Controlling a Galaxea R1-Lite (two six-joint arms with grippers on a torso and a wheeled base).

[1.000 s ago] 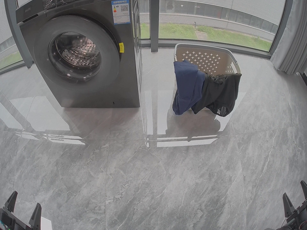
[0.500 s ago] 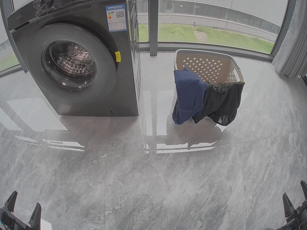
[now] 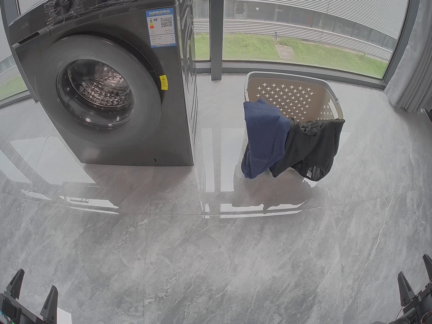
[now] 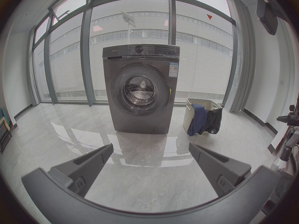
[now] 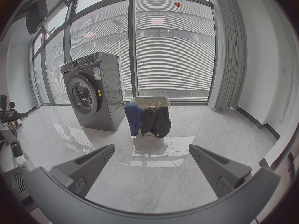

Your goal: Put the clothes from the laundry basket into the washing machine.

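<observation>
A grey front-loading washing machine (image 3: 112, 77) stands at the far left with its round door shut; it also appears ahead as washing machine (image 4: 141, 87) and washing machine (image 5: 93, 91). To its right sits a beige laundry basket (image 3: 292, 95) with a blue garment (image 3: 263, 136) and a black garment (image 3: 312, 147) draped over its front rim. My left gripper (image 3: 32, 289) hangs open at the lower left, far from both. My right gripper (image 3: 416, 277) is open at the lower right. Nothing lies between the fingers of either.
Glossy grey tile floor (image 3: 216, 248) stretches wide and bare between me and the machine. Tall windows (image 3: 292, 19) run behind, with a grey curtain (image 3: 416, 77) at the far right. A narrow gap separates machine and basket.
The whole head view has shifted: machine and basket sit lower and larger, so the camera has moved closer. Both grippers keep their places, open.
</observation>
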